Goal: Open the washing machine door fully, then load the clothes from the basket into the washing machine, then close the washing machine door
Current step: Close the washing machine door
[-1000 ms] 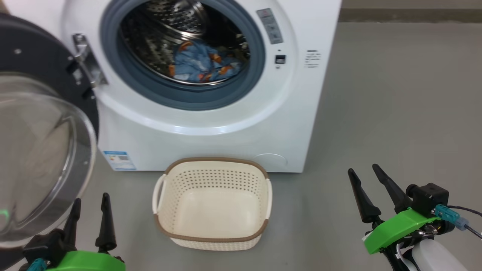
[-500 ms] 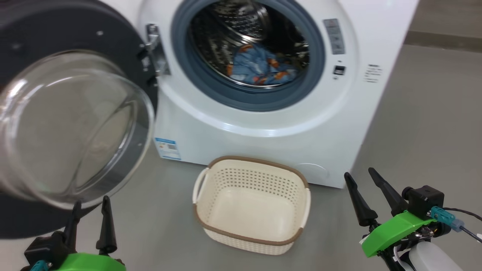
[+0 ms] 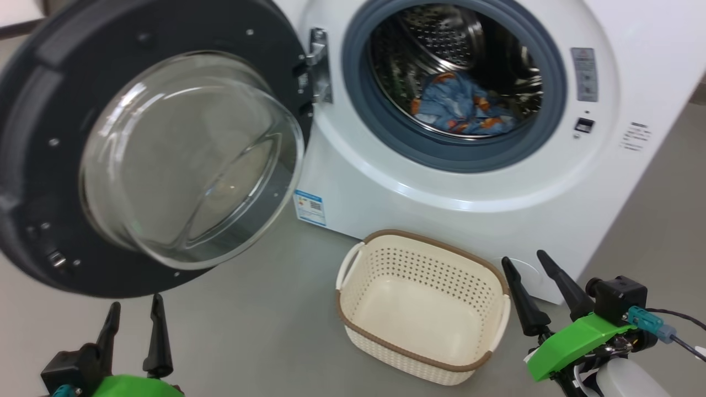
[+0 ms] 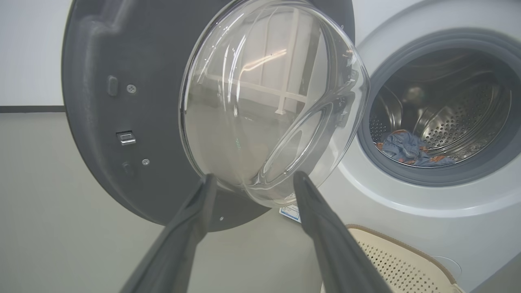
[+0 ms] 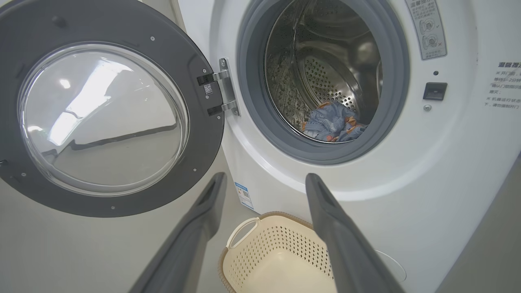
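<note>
The washing machine (image 3: 452,187) stands ahead with its door (image 3: 60,182) swung wide open to the left, glass bowl (image 3: 187,160) bulging toward me. Light blue bear-print clothes (image 3: 460,107) lie inside the steel drum (image 5: 331,122). The cream basket (image 3: 422,306) sits empty on the floor before the machine. My left gripper (image 3: 135,306) is open at the lower left, just below the door (image 4: 122,122), holding nothing. At the lower right my right gripper (image 3: 524,262) is open beside the basket's right handle. The cream-white cloth is not visible.
Grey floor (image 3: 248,325) spreads around the basket and under the door. A blue label sticker (image 3: 310,207) sits low on the machine's front. The door latch socket (image 3: 584,125) and a warning sticker (image 3: 584,74) are right of the drum opening.
The whole head view has swung left, so the camera moved: door, machine and basket all shifted right in the picture. Both grippers stay open in about the same places.
</note>
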Tool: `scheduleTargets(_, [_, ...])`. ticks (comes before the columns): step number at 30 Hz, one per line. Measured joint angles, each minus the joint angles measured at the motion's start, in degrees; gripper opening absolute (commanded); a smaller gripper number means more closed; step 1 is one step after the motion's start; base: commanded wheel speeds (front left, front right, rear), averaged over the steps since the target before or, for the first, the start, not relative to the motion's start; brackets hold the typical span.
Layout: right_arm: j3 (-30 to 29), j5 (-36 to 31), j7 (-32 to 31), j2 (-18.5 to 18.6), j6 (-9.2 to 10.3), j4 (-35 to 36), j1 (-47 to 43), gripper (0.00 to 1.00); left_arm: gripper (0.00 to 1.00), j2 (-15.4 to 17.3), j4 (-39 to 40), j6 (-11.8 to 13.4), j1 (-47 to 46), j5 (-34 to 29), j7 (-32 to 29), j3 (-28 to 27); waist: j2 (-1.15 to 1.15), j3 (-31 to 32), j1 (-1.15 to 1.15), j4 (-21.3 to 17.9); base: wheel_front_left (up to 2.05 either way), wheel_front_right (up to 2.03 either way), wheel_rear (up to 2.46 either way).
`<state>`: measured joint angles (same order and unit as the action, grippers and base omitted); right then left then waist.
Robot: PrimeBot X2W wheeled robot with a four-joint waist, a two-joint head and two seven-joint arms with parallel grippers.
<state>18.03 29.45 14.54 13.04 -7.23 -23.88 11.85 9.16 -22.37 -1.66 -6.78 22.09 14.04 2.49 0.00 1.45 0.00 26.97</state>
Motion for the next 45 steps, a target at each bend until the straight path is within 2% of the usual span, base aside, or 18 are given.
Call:
scheduleTargets(10, [2.19, 1.45, -0.01, -0.10, 0.00, -0.86, 0.74, 1.00, 1.00, 0.20, 0.66, 0.81, 1.22, 0.53, 0.04, -0.96, 0.00, -1.26, 0.00, 2.60, 0.00, 0.00, 0.00])
scheduleTargets(33, [2.64, 1.96, -0.01, 0.11, 0.00, -1.55, 2.08, 1.00, 1.00, 0.07, 1.44, 1.21, 1.25, 0.63, 0.18, -1.65, 0.00, -1.80, 0.00, 2.72, 0.00, 0.00, 0.00])
scheduleTargets(35, [2.49, 1.96, -0.01, 0.12, 0.00, -1.54, 2.08, 1.00, 0.85, 0.07, 1.44, 1.21, 1.25, 0.64, 0.18, -1.65, 0.00, -1.97, 0.00, 2.75, 0.00, 0.00, 0.00])
scheduleTargets(36, [2.48, 1.96, -0.01, 0.13, 0.00, -1.51, 2.08, 1.00, 0.73, 0.07, 1.44, 1.21, 1.25, 0.64, 0.18, -1.65, 0.00, -2.05, 0.00, 2.76, 0.00, 0.00, 0.00])
scheduleTargets(39, [2.48, 1.96, -0.01, 0.15, 0.00, -1.46, 2.08, 1.00, 0.04, 0.07, 1.44, 1.21, 1.25, 0.78, 0.19, -1.65, 0.00, -2.23, 0.00, 2.81, 0.00, 0.00, 0.00])
scheduleTargets(40, [2.47, 1.94, -0.01, 0.19, 0.00, -1.44, 2.08, 1.00, 0.00, 0.05, 1.44, 1.21, 1.25, 0.88, 0.19, -1.65, 0.00, -2.29, 0.00, 2.83, 0.00, 0.00, 0.00])
scheduleTargets(45, [2.49, 1.94, -0.01, 0.25, 0.00, -1.44, 2.08, 1.00, 0.00, 0.26, 2.25, 0.92, 1.23, 0.91, 0.19, -1.70, 0.00, -2.53, 0.00, 2.94, 0.00, 0.00, 0.00])
